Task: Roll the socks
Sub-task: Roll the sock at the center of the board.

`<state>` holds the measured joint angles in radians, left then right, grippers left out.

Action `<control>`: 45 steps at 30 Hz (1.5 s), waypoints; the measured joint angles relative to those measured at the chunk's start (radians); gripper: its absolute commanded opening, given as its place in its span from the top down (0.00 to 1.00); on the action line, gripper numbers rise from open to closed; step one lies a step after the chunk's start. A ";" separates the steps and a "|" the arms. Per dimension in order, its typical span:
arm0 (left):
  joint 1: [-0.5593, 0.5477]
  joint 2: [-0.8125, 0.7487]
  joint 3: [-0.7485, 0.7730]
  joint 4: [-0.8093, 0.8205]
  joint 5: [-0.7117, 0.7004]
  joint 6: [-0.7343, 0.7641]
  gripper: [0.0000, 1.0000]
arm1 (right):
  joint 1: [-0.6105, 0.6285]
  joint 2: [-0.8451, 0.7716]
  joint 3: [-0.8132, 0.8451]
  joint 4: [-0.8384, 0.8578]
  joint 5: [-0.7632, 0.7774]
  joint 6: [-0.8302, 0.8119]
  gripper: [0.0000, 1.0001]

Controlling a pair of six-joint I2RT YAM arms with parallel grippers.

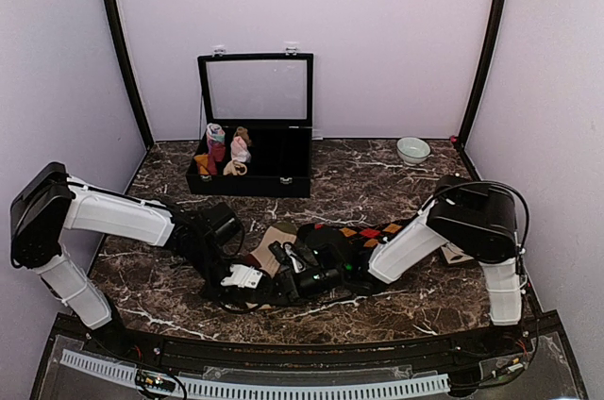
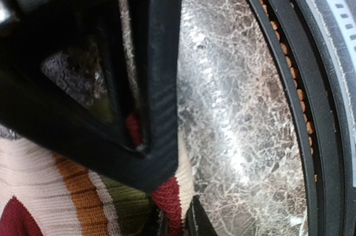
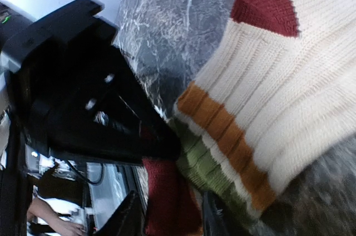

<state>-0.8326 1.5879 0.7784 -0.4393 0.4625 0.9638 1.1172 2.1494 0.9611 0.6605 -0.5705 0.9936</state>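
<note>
Top external view: both arms reach in to the middle of the marble table [image 1: 396,183]. The left gripper [image 1: 269,279] and right gripper [image 1: 307,268] meet tip to tip over the near end of the cream striped sock [image 1: 274,238]. The rest of that sock lies toward 12 o'clock from them. The black argyle socks [image 1: 373,230] stretch away at 2 o'clock, under the right forearm. A black box [image 1: 250,183] holding small sock rolls [image 1: 226,150] sits at 11 o'clock on the table, and a bowl [image 1: 412,149] at 1 o'clock.

Left wrist view: the left gripper [image 2: 139,142] is clamped on a maroon fold of the cream striped sock [image 2: 50,191]. The banded body spreads to 7 o'clock from the tips. The fold runs down to 6 o'clock, where the left gripper holds it. Bare table [image 2: 239,108] fills 3 o'clock.

Right wrist view: the right gripper [image 3: 167,219] has its fingers [image 3: 125,219] parted on either side of the maroon fold, loose rather than pinching. The cream striped sock [image 3: 289,97] fans out toward 1 o'clock. The left gripper [image 3: 158,141] comes in from 10 o'clock, nipping the same fold just above. The table [image 3: 167,24] shows at 12 o'clock.
</note>
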 measured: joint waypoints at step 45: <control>0.106 0.397 0.351 -0.457 0.286 0.002 1.00 | 0.503 -0.352 -0.158 -0.257 1.127 -1.127 0.33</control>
<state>-0.7261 1.9854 1.1294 -0.8963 0.7490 0.9661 1.6203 1.7973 0.8036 0.4030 0.5568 -0.1337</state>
